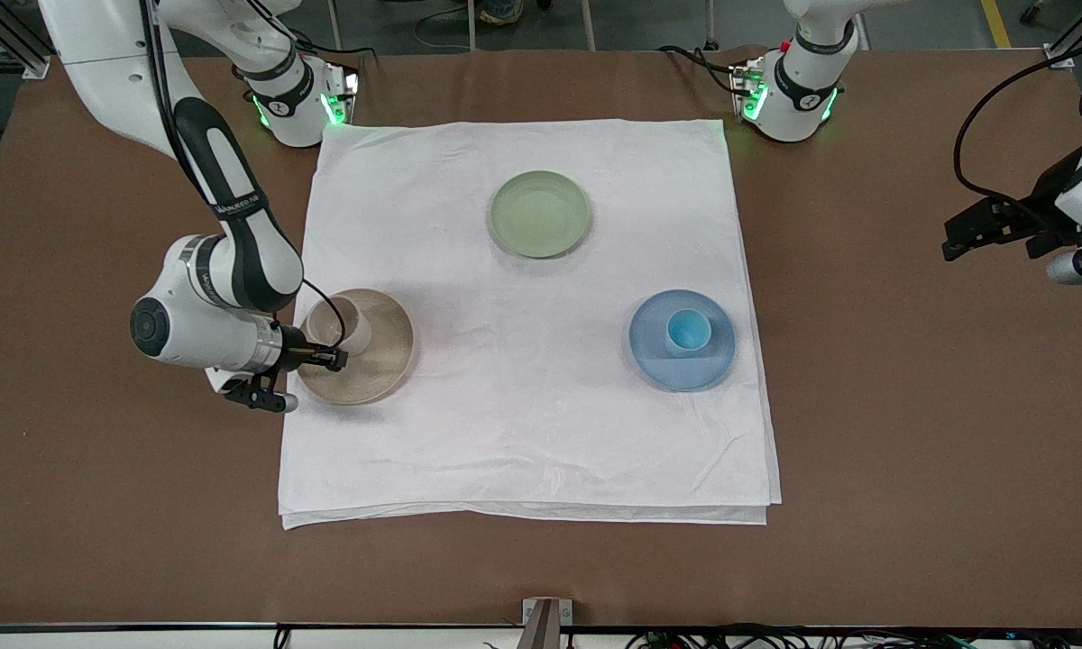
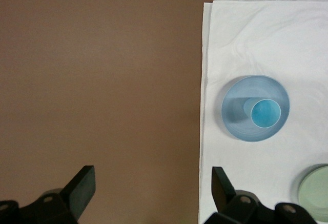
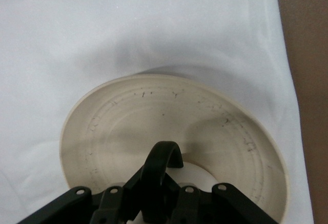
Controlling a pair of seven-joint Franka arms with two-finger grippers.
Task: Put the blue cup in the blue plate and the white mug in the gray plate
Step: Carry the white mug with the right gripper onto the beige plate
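The white mug [image 1: 352, 332] stands in the gray plate [image 1: 389, 350] at the right arm's end of the cloth. My right gripper [image 1: 332, 359] is shut on the mug, low over the plate. In the right wrist view the plate [image 3: 154, 112] fills the lower middle of the frame, with my right gripper [image 3: 161, 199] over it, and only a bit of the mug's body [image 3: 197, 175] shows. The blue cup [image 1: 688, 331] stands upright in the blue plate [image 1: 651, 350]. My left gripper [image 1: 965, 236] is open and empty over bare table. Its view [image 2: 152, 188] shows the cup [image 2: 265, 113] in the plate [image 2: 236, 120].
A green plate [image 1: 539, 214] lies on the white cloth [image 1: 523, 424], farther from the front camera than the other two plates. It also shows in the left wrist view [image 2: 315, 193]. Brown table [image 1: 911, 406] surrounds the cloth.
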